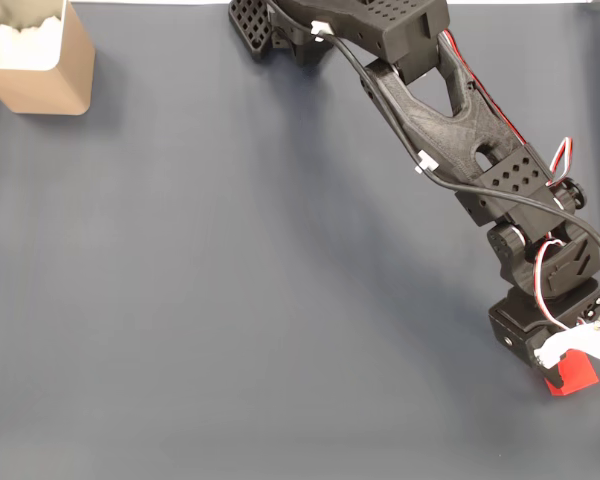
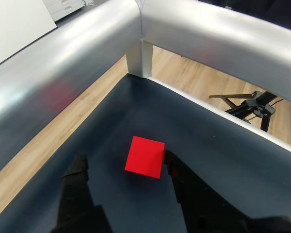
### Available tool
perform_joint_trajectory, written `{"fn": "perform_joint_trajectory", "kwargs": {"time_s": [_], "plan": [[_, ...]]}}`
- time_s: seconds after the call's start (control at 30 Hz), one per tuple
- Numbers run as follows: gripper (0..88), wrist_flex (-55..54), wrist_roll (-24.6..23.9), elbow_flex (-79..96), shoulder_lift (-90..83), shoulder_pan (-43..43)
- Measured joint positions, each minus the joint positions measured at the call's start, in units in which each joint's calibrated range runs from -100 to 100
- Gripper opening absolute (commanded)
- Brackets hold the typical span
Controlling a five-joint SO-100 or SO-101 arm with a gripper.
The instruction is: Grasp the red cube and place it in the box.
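A: Fixed view, far-left corner of the mat: box [image 1: 42, 70], tan walls, white inside. Well apart from everything else.

B: Arm?

A: Arm [image 1: 450, 110] runs from the far edge to the near-right corner. Cube [image 1: 570, 373] sits there on the mat [image 1: 230, 280], partly under the gripper [image 1: 565, 350].

B: Wrist view?

A: Gripper [image 2: 123, 162] spread. Cube [image 2: 144, 157] lies between the fingers; right finger [image 2: 170, 162] touching or just beside it, left finger [image 2: 79, 165] apart. Silver rail [image 2: 136, 29] behind.
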Motion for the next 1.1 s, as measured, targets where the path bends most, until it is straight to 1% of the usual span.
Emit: {"fn": "perform_joint_trajectory", "kwargs": {"time_s": [0.37,0.47,0.97,1.03,1.1], "plan": [[13.1,-0.1,0.0,0.0,0.1,0.0],[11.6,-0.1,0.0,0.0,0.1,0.0],[7.5,1.8,1.1,0.0,0.0,-0.2],[9.1,2.2,1.1,-0.1,0.0,-0.4],[14.1,2.5,1.2,-0.1,0.0,-0.6]]}}
